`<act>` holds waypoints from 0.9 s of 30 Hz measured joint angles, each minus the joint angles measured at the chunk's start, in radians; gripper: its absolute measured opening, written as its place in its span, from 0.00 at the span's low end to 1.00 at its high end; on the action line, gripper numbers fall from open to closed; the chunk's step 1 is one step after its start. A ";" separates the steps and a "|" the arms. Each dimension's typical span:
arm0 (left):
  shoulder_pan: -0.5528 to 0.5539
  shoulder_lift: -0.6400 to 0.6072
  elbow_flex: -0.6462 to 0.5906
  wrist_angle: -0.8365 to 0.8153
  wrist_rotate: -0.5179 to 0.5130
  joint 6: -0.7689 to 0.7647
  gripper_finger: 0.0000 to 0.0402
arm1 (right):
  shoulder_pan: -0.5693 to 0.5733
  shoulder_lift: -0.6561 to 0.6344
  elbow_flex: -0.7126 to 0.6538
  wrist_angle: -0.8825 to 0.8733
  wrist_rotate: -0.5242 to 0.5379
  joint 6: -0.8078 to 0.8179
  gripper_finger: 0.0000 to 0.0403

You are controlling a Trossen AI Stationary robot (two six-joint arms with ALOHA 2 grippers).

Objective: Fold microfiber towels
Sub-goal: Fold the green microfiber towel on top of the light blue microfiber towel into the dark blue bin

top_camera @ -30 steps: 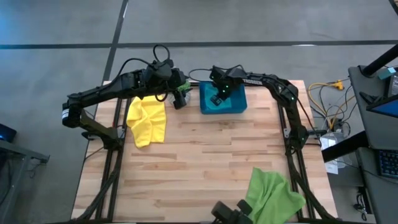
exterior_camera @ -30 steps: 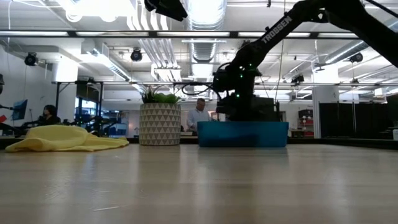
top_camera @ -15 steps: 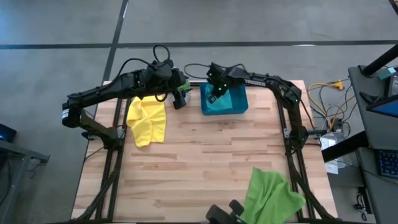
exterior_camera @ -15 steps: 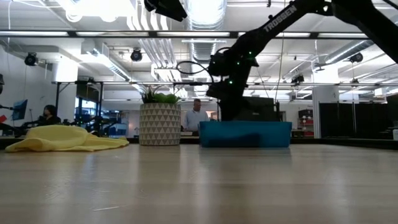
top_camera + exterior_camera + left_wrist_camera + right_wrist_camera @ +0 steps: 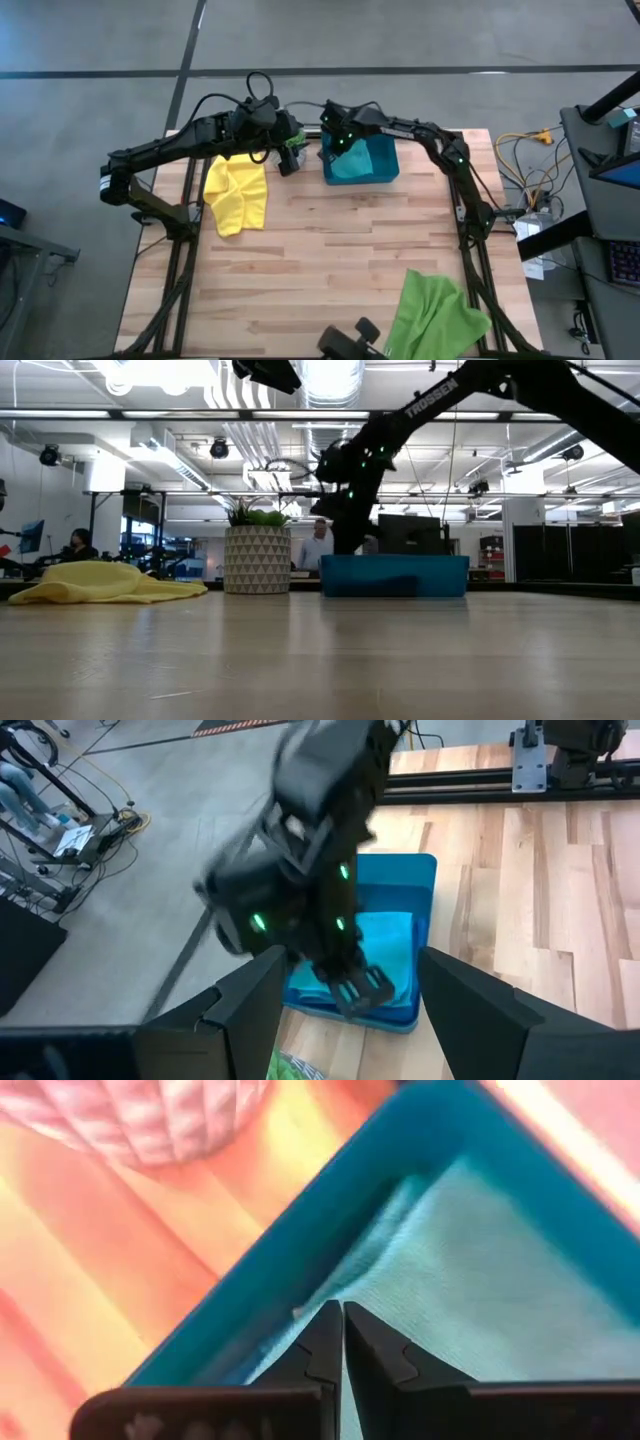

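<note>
A butcher-block table (image 5: 330, 260) fills the high view, with a blue tray (image 5: 385, 172) at its far edge. The right gripper (image 5: 337, 148) hangs over the tray's corner, fingers pressed together with nothing visibly between them, tips just above the teal towel (image 5: 480, 1290) lying inside (lifting away from it). The left gripper (image 5: 290, 160) waits beside the tray, about half open and empty. The yellow towel (image 5: 237, 193) lies crumpled at far left, the light green towel (image 5: 437, 315) at the near right.
</note>
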 joint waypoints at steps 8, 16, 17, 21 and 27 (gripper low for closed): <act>0.000 -0.001 0.000 -0.001 0.001 0.006 0.53 | -0.020 -0.135 0.078 -0.240 0.006 -0.112 0.02; 0.000 -0.001 0.000 0.000 0.002 0.002 0.53 | 0.051 -0.546 -0.241 -0.242 -0.004 -0.113 0.02; 0.000 -0.001 -0.001 0.000 0.002 0.002 0.53 | 0.069 -0.614 -0.301 -0.226 -0.005 -0.080 0.02; 0.000 -0.002 -0.019 0.011 0.002 0.001 0.53 | 0.172 -0.876 -0.566 -0.102 -0.004 0.083 0.02; 0.000 0.001 -0.082 0.038 0.134 -0.010 0.53 | 0.374 -1.206 -0.932 0.190 0.002 0.428 0.02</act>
